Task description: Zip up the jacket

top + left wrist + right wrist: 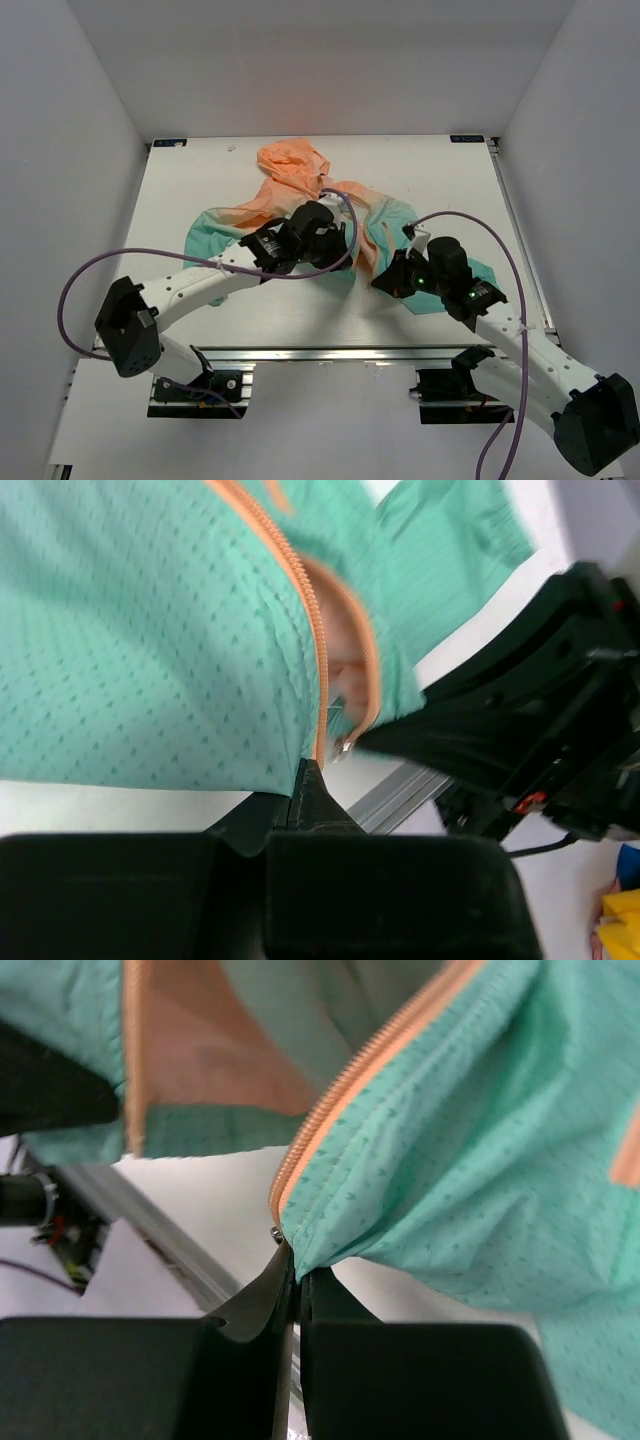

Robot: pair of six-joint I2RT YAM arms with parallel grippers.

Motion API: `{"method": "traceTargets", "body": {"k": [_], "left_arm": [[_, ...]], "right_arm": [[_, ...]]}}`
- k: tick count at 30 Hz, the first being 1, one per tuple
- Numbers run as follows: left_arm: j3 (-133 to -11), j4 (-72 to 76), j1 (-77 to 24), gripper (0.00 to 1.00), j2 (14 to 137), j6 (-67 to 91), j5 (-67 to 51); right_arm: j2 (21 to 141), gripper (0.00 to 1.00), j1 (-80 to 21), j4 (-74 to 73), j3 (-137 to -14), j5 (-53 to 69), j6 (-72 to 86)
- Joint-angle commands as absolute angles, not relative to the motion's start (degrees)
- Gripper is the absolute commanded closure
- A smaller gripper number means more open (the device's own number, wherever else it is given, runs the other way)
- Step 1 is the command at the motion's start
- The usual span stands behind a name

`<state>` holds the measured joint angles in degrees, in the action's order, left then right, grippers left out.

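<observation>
Top external view: the jacket point(290, 175) lies crumpled on the worktop point(480, 200). Left pincer point(308, 772) pinches its teal hem beside the orange zipper point(300, 590); right pincer point(290, 1265) clamps the other front edge's hem.

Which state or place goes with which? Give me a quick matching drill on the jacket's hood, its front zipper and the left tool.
Column one:
1. peach-orange hood of the thin windbreaker jacket
2. orange front zipper
3. left tool

Column two:
a. shut on the teal hem
b. towards the far end of the white table
c. open, halves apart

Pairs: 1-b, 2-c, 3-a.
</observation>
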<state>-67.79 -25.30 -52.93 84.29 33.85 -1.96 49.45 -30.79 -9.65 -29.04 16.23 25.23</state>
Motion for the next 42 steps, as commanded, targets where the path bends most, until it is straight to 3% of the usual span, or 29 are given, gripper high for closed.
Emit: {"method": "traceTargets", "body": {"k": [1, 19, 42], "left_arm": [[-64.27, -17.42, -52.82, 1.00, 80.08, 33.22, -2.99], [-50.19, 4.03, -52.29, 1.00, 71.99, 38.40, -5.98], [-46.93, 5.54, -52.12, 1.00, 68.99, 39.38, -3.43]], "right_arm": [[47.73, 1.00, -30.32, -0.27, -28.65, 25.12, 22.50], [50.18, 1.00, -29.09, 12.56, -27.16, 33.47, 27.16], [47.11, 1.00, -28.48, 12.22, -27.24, 35.15, 28.83]]}}
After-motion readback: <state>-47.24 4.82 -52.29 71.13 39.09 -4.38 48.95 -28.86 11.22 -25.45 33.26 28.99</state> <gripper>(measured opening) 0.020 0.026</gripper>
